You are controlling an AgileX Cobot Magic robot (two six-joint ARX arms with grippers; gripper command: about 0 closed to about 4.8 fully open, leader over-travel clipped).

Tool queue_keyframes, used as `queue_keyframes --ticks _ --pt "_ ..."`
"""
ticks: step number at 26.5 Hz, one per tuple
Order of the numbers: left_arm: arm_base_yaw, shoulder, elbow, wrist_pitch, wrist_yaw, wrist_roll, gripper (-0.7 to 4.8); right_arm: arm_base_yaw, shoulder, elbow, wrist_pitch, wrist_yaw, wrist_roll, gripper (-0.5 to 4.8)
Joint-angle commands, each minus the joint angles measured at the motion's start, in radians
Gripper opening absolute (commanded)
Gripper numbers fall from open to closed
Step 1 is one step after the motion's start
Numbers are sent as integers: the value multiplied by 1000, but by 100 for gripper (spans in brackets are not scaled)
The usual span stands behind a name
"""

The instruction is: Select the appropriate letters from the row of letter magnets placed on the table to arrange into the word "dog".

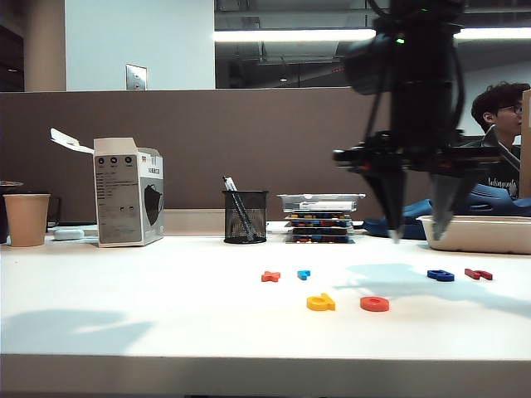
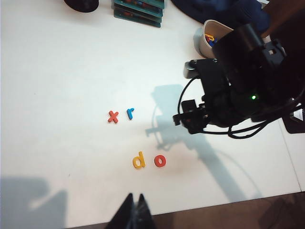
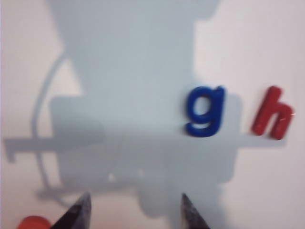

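On the white table [image 1: 124, 290] the yellow "d" [image 1: 320, 303] and the orange-red "o" [image 1: 374, 303] lie side by side near the front. The left wrist view shows them too, d [image 2: 138, 160] and o [image 2: 160, 161]. The dark blue "g" [image 1: 440, 274] lies further back on the right, next to a dark red piece [image 1: 478, 274]. My right gripper [image 1: 416, 236] hangs open above the table, just left of the g [image 3: 205, 110], with nothing between its fingers [image 3: 135, 196]. My left gripper [image 2: 135, 196] is shut and empty over the table's front edge.
An orange x [image 1: 270, 276] and a light blue piece [image 1: 304, 274] lie near the centre. Along the back stand a paper cup [image 1: 26, 219], a white box [image 1: 126, 192], a mesh pen holder [image 1: 245, 216], stacked letter trays [image 1: 321, 217] and a white tray [image 1: 481, 232].
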Motion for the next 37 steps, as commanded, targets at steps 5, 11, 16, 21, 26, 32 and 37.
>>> queue_keyframes --ticks 5,11,16,21,26,32,37 --pt "0 -2 3 2 -6 1 -6 -102 -4 3 83 -7 -60 235" --pt "0 -2 3 2 -6 1 -6 -113 2 3 146 -30 -84 235" --pt "0 -2 3 2 -6 1 -6 -114 30 2 156 -29 -85 235" --pt "0 -2 3 2 -5 1 -6 -121 58 2 164 -27 -90 235" --pt "0 -2 3 2 -6 1 -6 -121 65 2 189 -27 -92 235" --pt "0 -2 3 2 -6 1 -6 -122 100 2 182 -26 -92 235" --pt "0 -2 3 2 -5 1 -6 -132 110 2 177 -29 -93 235"
